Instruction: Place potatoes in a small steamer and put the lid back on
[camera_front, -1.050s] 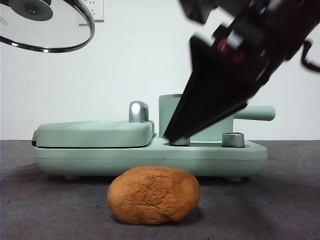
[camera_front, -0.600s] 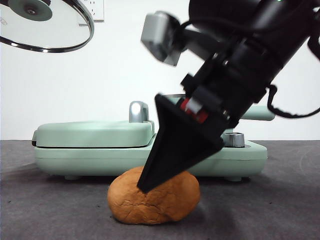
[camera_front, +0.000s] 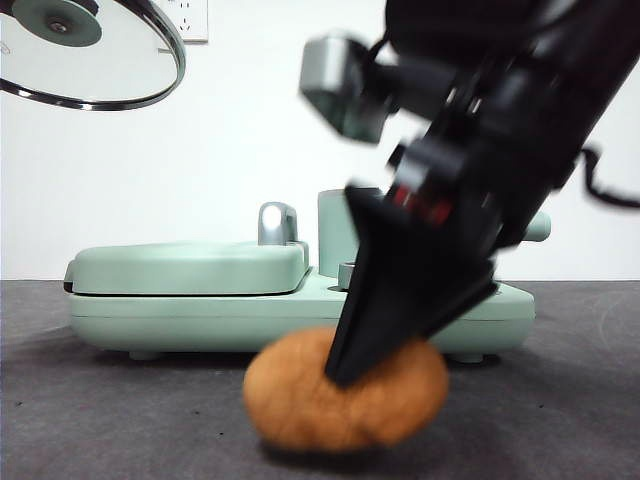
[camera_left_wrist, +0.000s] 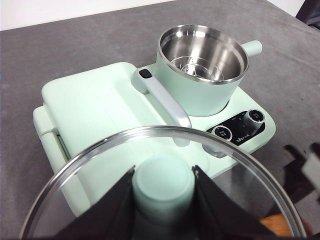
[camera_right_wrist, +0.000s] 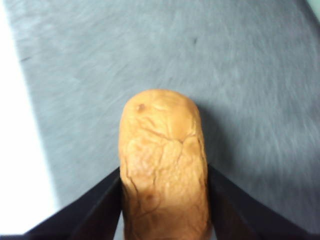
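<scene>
Since half a second ago the potato (camera_front: 345, 402) has shifted to the right just off the table (camera_front: 100, 420) and now reads as motion-blurred, with the right end effector (camera_front: 345, 375) lower on it, jaw tip against its upper face. The right wrist view shows both black jaws pressed to the potato's (camera_right_wrist: 162, 165) long sides, pinching it.

Clearances: the potato is held just off the grey table in front of the mint-green appliance base (camera_front: 300, 315), just beside its front edge. Bare table lies open to either side of it. The small steamer (camera_left_wrist: 202, 70) stands uncovered on the base's right half, rim unobstructed from above, its straight side handle (camera_left_wrist: 251, 47) pointing away from the flat griddle cover (camera_left_wrist: 95, 110). A chrome handle (camera_left_wrist: 162, 102) runs along the cover's edge nearest the pot. Two control knobs (camera_left_wrist: 239, 125) sit on the base in front of the pot.

Materials: the pot interior is polished steel; the outer wall is smooth mint green. The table surface is a matte grey, felt-like mat.

Lid (camera_left_wrist: 165, 185): clear glass with a steel rim, held aloft by the left end effector (camera_left_wrist: 162, 200), jaws clamped on its mint-green knob (camera_left_wrist: 162, 180). In the front view it hangs at the upper left corner, well apart from the pot.

Potato: oval, orange-brown, cracked, wrinkled, bread-like skin.
</scene>
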